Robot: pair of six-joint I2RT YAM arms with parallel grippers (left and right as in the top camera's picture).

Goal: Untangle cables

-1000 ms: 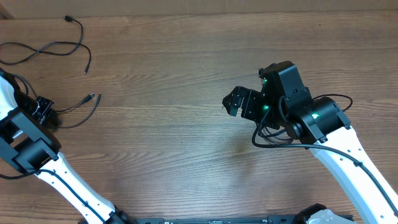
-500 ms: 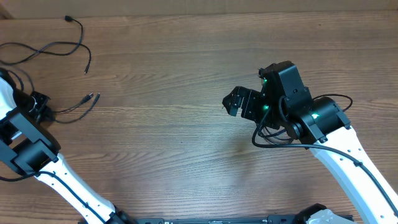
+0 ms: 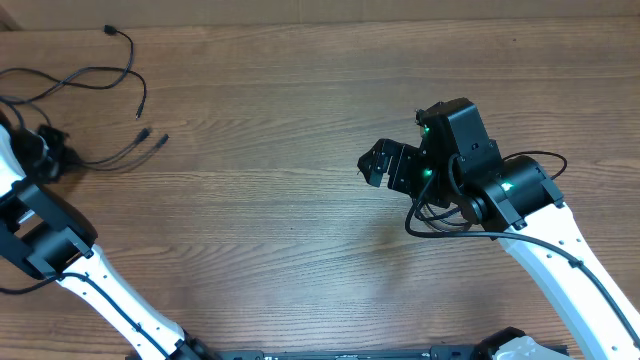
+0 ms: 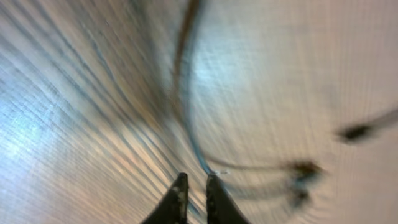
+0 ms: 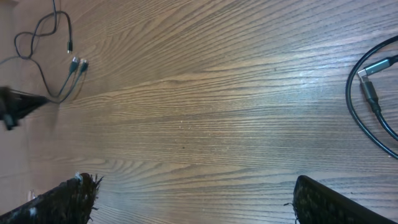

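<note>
Left gripper (image 4: 196, 178) was at the far left edge of the table (image 3: 280, 260), jaws nearly together. As far as the blurred wrist view showed, it was pinched on one thin strand of the cables (image 3: 100, 70), probably to drag that strand clear of the rest. The cables lay loose in the table's top-left corner, with two plug ends (image 3: 145, 133) pointing toward centre; right gripper (image 3: 378, 163) hung mid-table, fingers wide apart and holding nothing, likely parked well away so it wouldn't foul the pull.
</note>
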